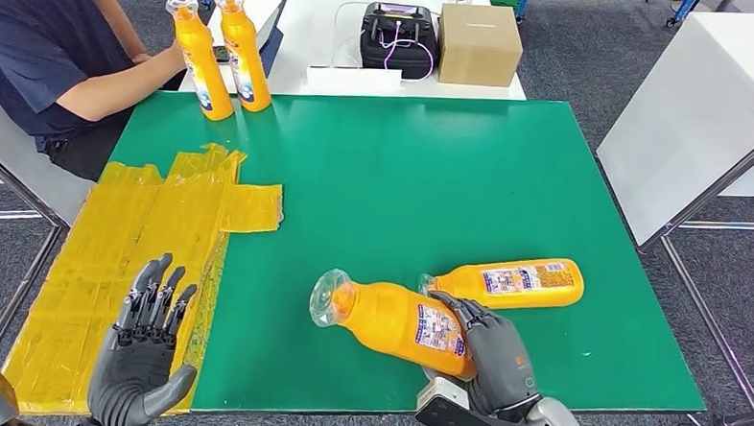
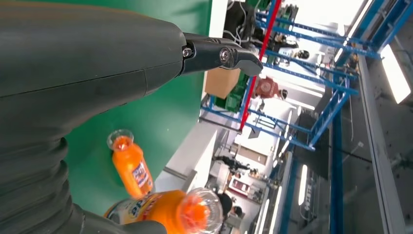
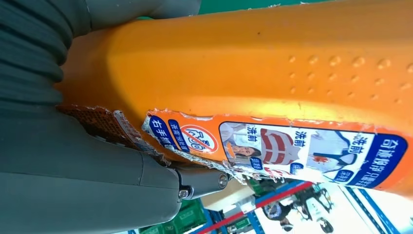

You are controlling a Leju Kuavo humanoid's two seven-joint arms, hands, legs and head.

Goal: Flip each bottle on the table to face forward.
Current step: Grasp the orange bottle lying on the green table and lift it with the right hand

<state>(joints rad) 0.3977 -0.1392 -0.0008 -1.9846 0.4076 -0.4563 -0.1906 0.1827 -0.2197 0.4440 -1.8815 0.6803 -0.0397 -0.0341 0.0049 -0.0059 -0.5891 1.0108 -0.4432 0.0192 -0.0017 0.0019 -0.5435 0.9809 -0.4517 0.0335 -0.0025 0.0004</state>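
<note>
Two orange plastic bottles (image 1: 225,53) stand upper left; right hand (image 1: 492,348) grips a lying orange bottle (image 1: 397,320), another lying bottle (image 1: 514,281) waits; left hand (image 1: 146,357) open over the green desk (image 1: 404,176).

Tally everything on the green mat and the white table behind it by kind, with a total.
Orange bottles standing: 2
Orange bottles lying: 2, one held by the right hand, one beside it
Yellow tape patch: 1
Cardboard box: 1
Black case: 1
Total: 7

grey thumb (image 2: 219,54), two orange bottles (image 2: 130,165)
</note>
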